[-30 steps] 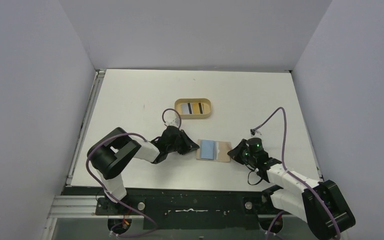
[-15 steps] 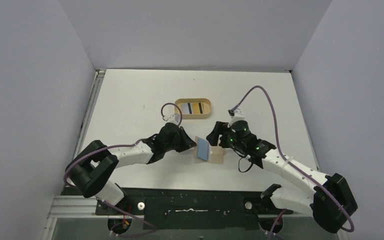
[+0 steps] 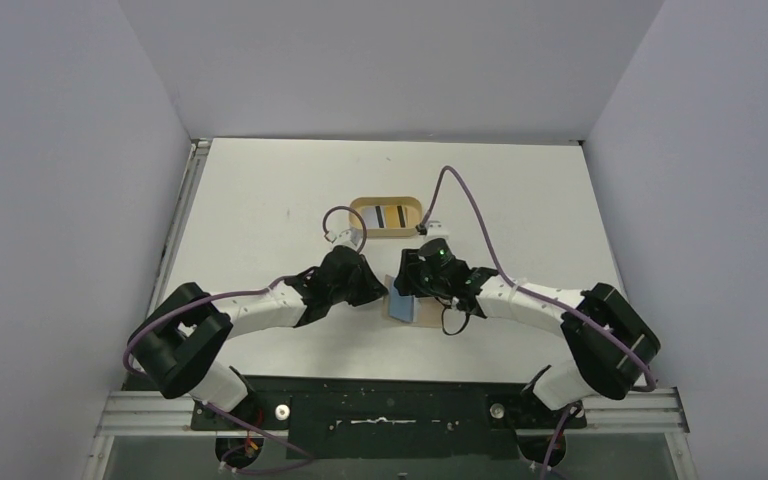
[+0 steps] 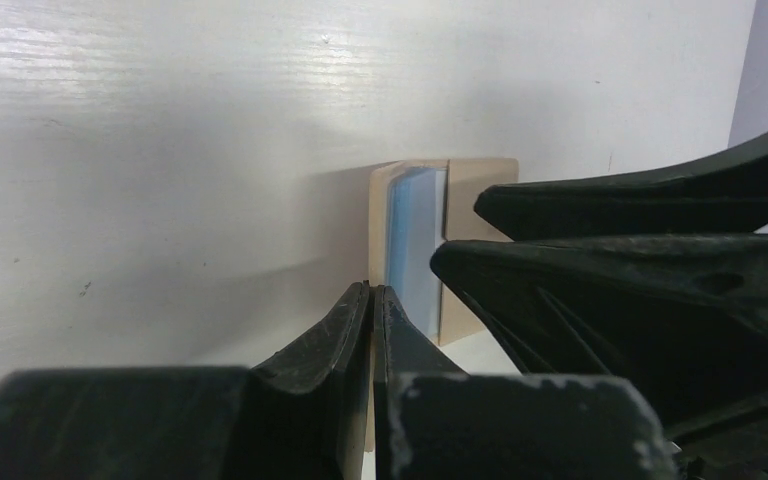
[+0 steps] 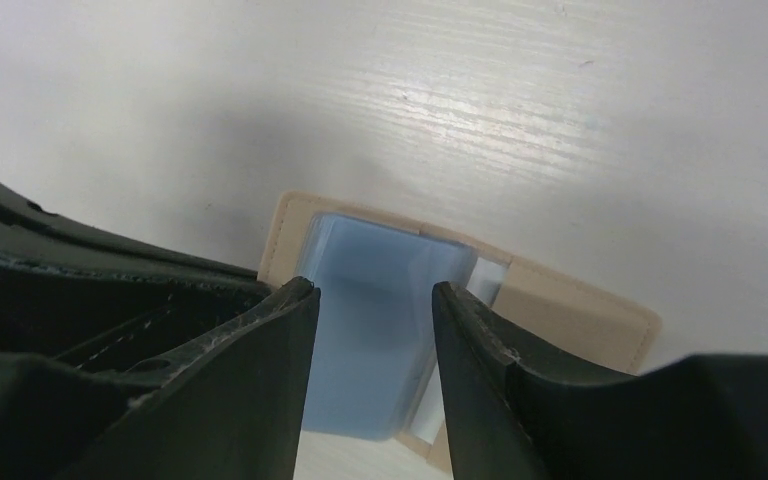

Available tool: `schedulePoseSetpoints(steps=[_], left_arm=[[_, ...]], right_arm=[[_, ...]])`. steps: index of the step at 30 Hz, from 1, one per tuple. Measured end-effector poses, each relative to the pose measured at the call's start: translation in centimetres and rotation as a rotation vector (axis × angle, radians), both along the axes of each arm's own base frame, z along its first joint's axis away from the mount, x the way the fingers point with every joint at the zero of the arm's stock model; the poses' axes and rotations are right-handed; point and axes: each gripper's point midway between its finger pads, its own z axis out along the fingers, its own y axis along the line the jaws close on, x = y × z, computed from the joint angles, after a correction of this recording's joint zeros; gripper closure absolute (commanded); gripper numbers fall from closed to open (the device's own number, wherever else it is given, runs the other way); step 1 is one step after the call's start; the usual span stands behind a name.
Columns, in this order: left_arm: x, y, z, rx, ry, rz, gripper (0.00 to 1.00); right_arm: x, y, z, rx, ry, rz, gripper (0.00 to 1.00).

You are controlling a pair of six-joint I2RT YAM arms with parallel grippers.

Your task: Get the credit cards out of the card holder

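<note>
The card holder [image 3: 430, 318] sits near the middle of the desk [image 3: 520, 200], between the two arms. Its left edge appears raised off the surface rather than lying flat. A light blue card [image 5: 370, 330] is seated in its pocket: in the right wrist view the tan border of the holder frames the card on the far side and on the right. The card's near end reaches towards the camera, and a clear or whitish strip shows at its right edge.

So the job looks part done at most. This blue card has yet to come out. Beyond the holder, towards the back of the desk, an oval tan tray [image 3: 387, 215] holds something striped white, dark and yellow. That may be a card already removed, but it is too small to be sure.

The left jaws are pressed fully together at the holder's left edge. In the left wrist view a sliver of tan runs between them, so they seem to pinch that edge and steady the holder.

The right jaws stand partly open, one finger on either side of the blue card and just above it, gripping nothing yet. Whether the tips touch the card cannot be told. The likely next step is to close them on the card and draw it free.
</note>
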Motion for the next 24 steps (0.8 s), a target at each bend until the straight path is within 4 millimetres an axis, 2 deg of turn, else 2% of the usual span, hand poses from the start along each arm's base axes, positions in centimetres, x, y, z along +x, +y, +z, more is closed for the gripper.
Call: schedulePoseSetpoints(steps=[5,13,24], left_arm=[[-0.1,0.1,-0.1,0.008,0.0,-0.005,1.0],[0.0,0.1,0.0,0.017,-0.009,-0.014,1.0],[0.1,0.5,-0.2,0.024,-0.001,-0.004,1.0]], right_arm=[[0.7,0.8,-1.2,0.01,0.001,-0.002,0.55],[1.4,1.5,-1.0,0.038,-0.024,-0.004,0.56],[1.5,2.1,-2.1,0.053,-0.014,0.006,0.58]])
